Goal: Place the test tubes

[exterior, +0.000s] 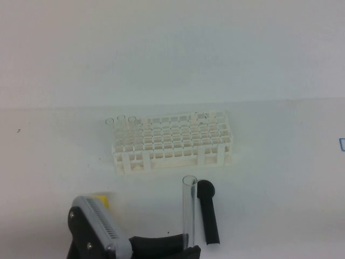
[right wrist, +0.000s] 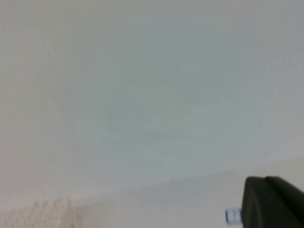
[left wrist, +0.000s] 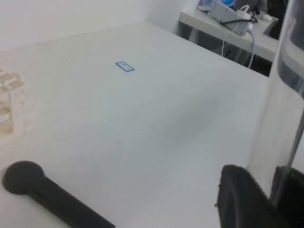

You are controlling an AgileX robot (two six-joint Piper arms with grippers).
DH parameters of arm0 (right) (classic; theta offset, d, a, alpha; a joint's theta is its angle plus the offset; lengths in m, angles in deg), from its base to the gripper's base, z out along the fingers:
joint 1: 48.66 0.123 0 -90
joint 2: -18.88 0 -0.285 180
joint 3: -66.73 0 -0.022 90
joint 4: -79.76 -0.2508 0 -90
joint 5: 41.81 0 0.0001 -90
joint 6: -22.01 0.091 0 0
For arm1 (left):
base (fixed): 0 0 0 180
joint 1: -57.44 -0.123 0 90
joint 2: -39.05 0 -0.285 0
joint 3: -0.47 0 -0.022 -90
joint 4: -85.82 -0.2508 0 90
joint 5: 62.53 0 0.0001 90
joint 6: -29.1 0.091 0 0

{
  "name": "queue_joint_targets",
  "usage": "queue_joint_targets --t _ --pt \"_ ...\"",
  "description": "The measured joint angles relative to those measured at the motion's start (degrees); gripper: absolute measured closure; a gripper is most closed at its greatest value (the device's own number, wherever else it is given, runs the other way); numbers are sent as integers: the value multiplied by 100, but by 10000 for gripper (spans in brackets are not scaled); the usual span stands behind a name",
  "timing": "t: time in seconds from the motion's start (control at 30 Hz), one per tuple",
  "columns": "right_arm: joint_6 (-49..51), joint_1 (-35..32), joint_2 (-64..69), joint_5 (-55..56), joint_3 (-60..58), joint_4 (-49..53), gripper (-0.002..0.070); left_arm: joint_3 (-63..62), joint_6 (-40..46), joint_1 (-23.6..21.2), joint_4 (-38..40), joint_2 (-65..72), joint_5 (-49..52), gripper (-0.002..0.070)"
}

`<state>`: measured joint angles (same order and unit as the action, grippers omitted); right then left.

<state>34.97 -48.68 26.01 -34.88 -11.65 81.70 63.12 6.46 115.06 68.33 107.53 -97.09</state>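
A white test tube rack (exterior: 172,144) stands mid-table, with three clear tubes (exterior: 121,122) upright in its far left corner. My left gripper (exterior: 190,246) is at the near edge, in front of the rack, shut on a clear test tube (exterior: 188,208) that it holds upright. In the left wrist view the tube (left wrist: 280,118) rises between the black fingers (left wrist: 240,199), and a corner of the rack (left wrist: 12,104) shows. My right gripper (right wrist: 268,199) is outside the high view; its dark fingertips sit together, facing the wall above the table.
A black long-handled object (exterior: 208,213) lies on the table just right of the held tube, also seen as the black object (left wrist: 42,194) near the left gripper. A small blue mark (exterior: 342,143) sits at the table's right edge. Another table with cables (left wrist: 232,16) stands beyond.
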Motion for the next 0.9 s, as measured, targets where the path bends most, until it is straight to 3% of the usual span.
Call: queue_joint_targets --t 0.13,0.3,0.47,0.63,0.8,0.9 --pt "216 2 94 -1516 489 -54 678 10 392 0 297 0 32 567" --pt "-373 2 808 -2135 1392 -582 678 180 460 -306 200 214 -719 567" --pt "-2945 42 1932 -3152 2541 -1694 678 267 67 -800 -1247 710 -1856 567" --pt "-6296 944 2852 -3511 3038 -3812 678 267 -510 -1455 -2587 1372 -2933 567" --pt "-8682 1754 3242 -3417 3061 -6237 678 257 -1065 -1917 -2681 2015 -3407 567" --pt "-9125 1845 3261 -3269 3061 -7374 678 257 -1564 -1917 -2417 2155 -3420 567"
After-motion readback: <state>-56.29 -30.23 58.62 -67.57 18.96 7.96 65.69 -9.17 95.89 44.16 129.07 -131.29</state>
